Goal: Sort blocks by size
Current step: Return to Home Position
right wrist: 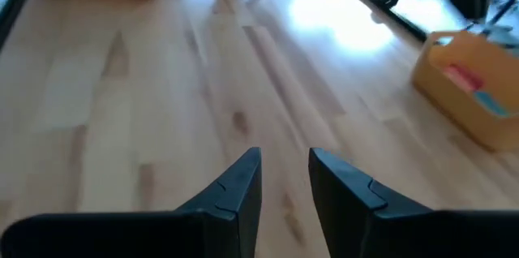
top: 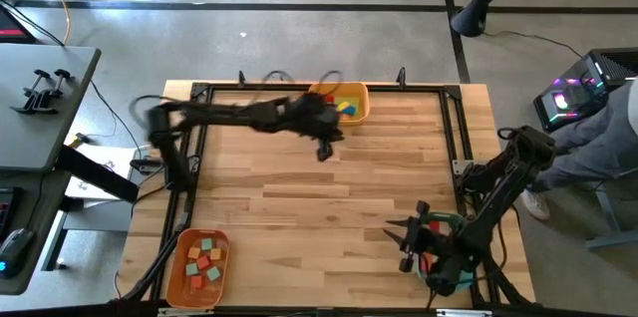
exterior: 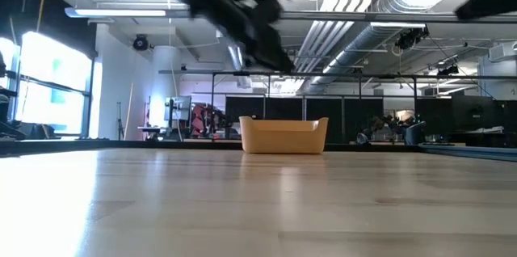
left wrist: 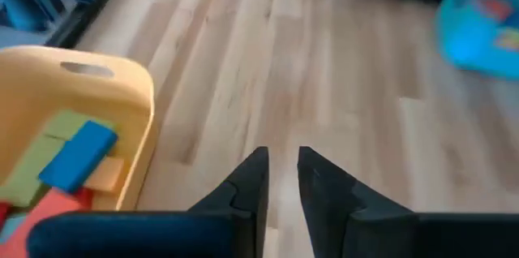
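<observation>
- Nearest the left wrist lens you have the left end effector point(left wrist: 281, 156). Its fingers stand a narrow slit apart with nothing between them, so it is released and empty.
- The blocks point(left wrist: 79, 155) closest to it lie piled in the yellow bin point(left wrist: 138, 112). A blue bar lies slantwise on top of green, orange and red pieces. All of them sit inside the bin wall, none under the fingers.
- From above, you find that bin at the edge of the surface point(top: 299, 217) farthest from the low camera. The left end effector hangs over bare wood just beside the bin's inner corner. The blocks therefore lie beyond the fingers and slightly to the right.
- More blocks fill the orange bin point(top: 171, 277) at the opposite, left-hand corner, well apart from both arms. The teal bin point(left wrist: 466, 43) sits at the right-hand corner, mostly hidden under the right arm, so you cannot read its contents fully.
- You can see no block loose on the wood. I judge the sorting finished, with no long axis left to line up on. The coming move looks like a retreat, and it turns on drawing the left arm away from the yellow wall rather than across it.
- The right end effector point(top: 401, 242) waits beside the teal bin, fingers spread and empty.
</observation>
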`<act>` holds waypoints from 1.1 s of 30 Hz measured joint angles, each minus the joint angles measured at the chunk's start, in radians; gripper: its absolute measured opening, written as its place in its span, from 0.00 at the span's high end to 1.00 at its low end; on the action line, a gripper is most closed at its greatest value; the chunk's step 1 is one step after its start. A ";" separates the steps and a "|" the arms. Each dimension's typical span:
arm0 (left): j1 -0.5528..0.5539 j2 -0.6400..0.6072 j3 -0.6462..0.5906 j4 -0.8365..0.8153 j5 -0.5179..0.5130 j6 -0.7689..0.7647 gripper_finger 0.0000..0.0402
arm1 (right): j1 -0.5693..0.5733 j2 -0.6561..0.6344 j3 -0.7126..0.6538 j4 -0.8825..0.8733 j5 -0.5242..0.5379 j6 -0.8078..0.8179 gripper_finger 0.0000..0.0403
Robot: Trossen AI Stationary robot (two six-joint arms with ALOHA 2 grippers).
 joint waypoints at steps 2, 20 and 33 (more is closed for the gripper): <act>-0.027 -0.123 -0.142 0.075 -0.007 -0.041 0.89 | 0.012 0.009 0.000 0.000 -0.020 0.024 0.75; -0.320 -0.911 -0.863 0.302 -0.344 -0.313 0.92 | -0.579 -0.174 -0.230 0.695 -0.859 -0.907 0.77; -0.323 -1.051 -0.877 0.289 -0.411 -0.278 0.92 | -0.869 -1.001 -0.421 0.478 -0.950 -0.879 0.79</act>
